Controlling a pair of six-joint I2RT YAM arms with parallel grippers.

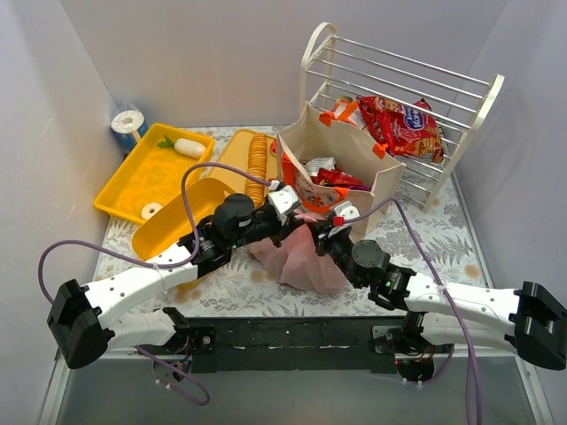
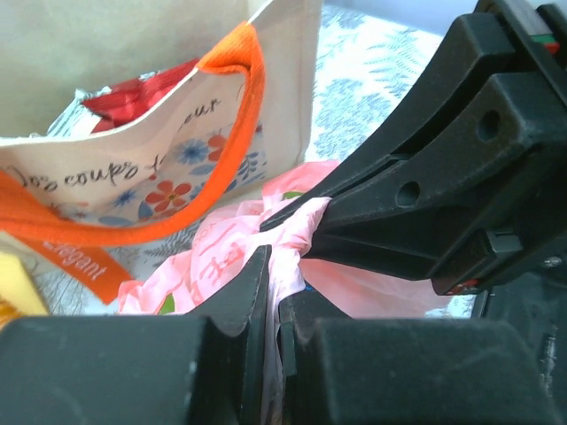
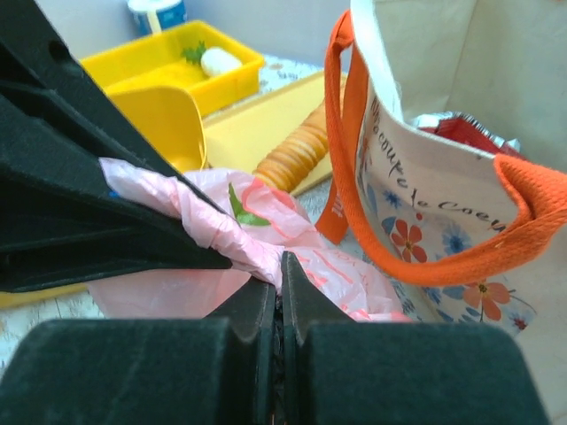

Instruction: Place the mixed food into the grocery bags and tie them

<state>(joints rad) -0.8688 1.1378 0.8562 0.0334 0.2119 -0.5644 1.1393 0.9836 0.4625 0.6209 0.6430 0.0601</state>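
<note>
Behind pink bag [image 1: 297, 252], beige tote [image 1: 341, 150], yellow trays [image 1: 133, 181]

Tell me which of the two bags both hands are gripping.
The pink plastic bag, pinched by left hand and right hand; the beige tote behind it stands ungripped.

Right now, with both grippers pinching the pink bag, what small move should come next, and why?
Probably pull the left gripper and right gripper apart to cinch the pink bag: both are shut on twisted strands of its gathered mouth, close together, and no finished knot shows.
</note>
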